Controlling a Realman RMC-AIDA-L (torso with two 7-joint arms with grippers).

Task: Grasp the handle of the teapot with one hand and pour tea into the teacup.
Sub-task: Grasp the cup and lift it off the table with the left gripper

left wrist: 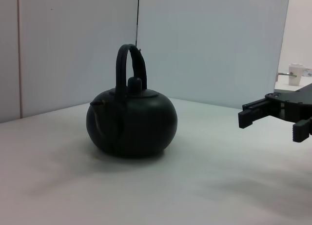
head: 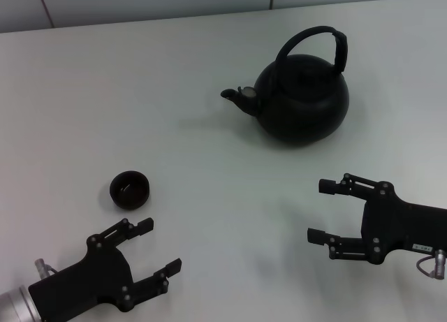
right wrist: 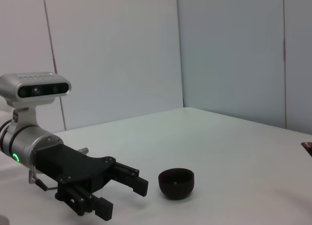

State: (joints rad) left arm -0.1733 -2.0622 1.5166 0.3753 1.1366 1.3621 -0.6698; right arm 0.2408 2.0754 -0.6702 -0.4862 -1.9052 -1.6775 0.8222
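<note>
The matte-black teapot (head: 300, 105) stands upright toward the back of the white table, right of centre, its spout pointing left. Its arched handle (head: 311, 34) stands up over the top, with the ribbed sleeve on the right side. The tiny black teacup (head: 130, 189) sits upright near the front left. My left gripper (head: 159, 246) is open and empty, just in front of the teacup. My right gripper (head: 319, 210) is open and empty, in front of the teapot and apart from it. The left wrist view shows the teapot (left wrist: 131, 122), its handle (left wrist: 127, 64) and the right gripper (left wrist: 273, 125). The right wrist view shows the teacup (right wrist: 176, 182) and the left gripper (right wrist: 124, 200).
The white table (head: 140, 91) runs back to a pale panelled wall (head: 140, 4). A white paper cup (left wrist: 296, 73) stands on a far surface off the table, seen in the left wrist view.
</note>
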